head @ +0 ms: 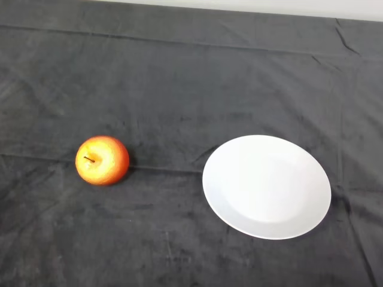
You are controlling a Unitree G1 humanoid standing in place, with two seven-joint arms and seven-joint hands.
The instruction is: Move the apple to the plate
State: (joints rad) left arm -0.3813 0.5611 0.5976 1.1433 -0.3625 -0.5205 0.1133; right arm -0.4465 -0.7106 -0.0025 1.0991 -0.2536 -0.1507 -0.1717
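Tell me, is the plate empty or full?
Empty. The white plate shows only bare surface; the apple sits on the cloth to its left, apart.

Even soft light, faint shadow right of apple (102, 160), no glare

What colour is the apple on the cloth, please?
Red blended with orange-yellow; the apple shows in the head view.

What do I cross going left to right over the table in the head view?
Red-and-yellow apple with its stem up → bare stretch of dark cloth → round white plate.
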